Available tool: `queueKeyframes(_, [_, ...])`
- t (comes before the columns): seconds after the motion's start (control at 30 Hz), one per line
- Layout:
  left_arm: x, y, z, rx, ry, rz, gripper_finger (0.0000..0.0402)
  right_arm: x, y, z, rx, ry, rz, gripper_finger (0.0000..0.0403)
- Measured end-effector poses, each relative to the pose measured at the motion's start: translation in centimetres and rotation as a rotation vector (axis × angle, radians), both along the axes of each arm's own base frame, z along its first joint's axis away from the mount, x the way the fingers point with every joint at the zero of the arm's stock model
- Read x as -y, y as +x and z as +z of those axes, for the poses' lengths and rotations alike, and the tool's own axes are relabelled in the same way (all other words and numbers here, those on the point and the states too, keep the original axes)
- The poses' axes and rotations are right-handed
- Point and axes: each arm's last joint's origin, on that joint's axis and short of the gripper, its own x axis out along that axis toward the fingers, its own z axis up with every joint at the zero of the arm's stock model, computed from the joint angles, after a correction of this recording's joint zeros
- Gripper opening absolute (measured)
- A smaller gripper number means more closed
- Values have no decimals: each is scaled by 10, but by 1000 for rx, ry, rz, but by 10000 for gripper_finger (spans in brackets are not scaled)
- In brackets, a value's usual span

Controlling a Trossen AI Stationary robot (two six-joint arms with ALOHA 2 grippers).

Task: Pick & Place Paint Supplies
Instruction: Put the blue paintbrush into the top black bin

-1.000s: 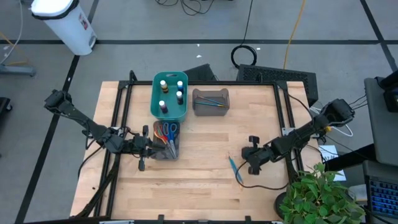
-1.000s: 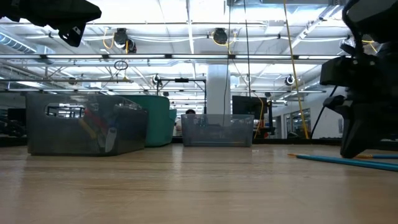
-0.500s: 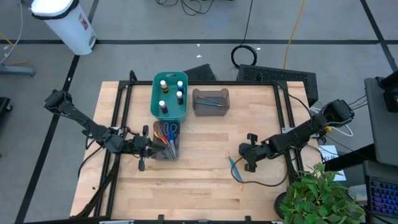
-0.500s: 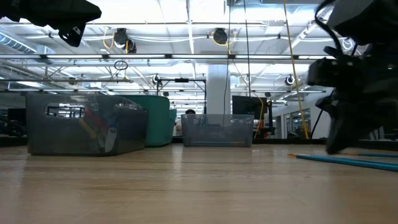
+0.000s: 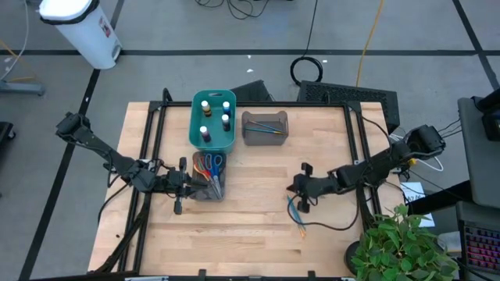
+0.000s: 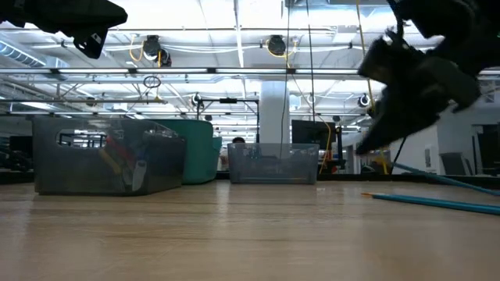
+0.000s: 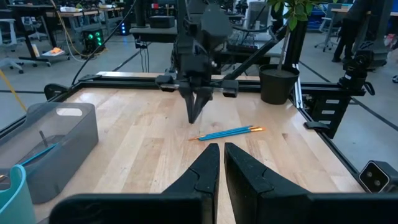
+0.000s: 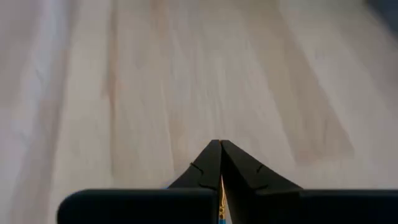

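My right gripper [image 5: 297, 190] hangs over the table's right half, shut on a thin blue brush [image 6: 449, 180]. Another blue brush [image 6: 433, 202] lies flat on the wood below it. My left gripper [image 7: 217, 163] is shut with nothing in it and hovers by the grey bin of scissors [image 5: 208, 175] at the left. White-capped paint bottles stand in the teal bin [image 5: 213, 119]. Two further brushes lie in the grey bin [image 5: 265, 127] at the back. My right gripper pinches the thin brush between its two fingers; a sliver of its orange and blue shaft [image 8: 221, 200] shows between them. The fingers slant down from the table's right side. The brush [image 6: 469, 184] slopes down behind the gripper; whether its lower end rests on the table I cannot tell.
A black metal frame [image 5: 355, 148] borders the table's left, right and far edges. A potted plant [image 5: 406, 246] stands at the near right corner. Bare wood lies across the middle and near part of the table.
My right gripper has risen and moved toward the table's left edge, tipping its fingers nearer to level. The brush it pinches has come up off the wood with it, while the other brush has stayed flat where it was.
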Motion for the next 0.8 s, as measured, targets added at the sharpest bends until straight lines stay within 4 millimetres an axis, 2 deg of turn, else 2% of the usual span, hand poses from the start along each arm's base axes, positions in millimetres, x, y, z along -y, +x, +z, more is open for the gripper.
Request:
queueKeyframes(0.3, [0, 0, 0, 0, 0, 0, 33, 14, 24, 33, 379, -44, 18, 0])
queueKeyframes(0.53, [0, 0, 0, 0, 0, 0, 33, 31, 34, 62, 671, 13, 97, 0])
queueKeyframes(0.8, [0, 0, 0, 0, 0, 0, 33, 58, 36, 76, 820, -13, 2, 0])
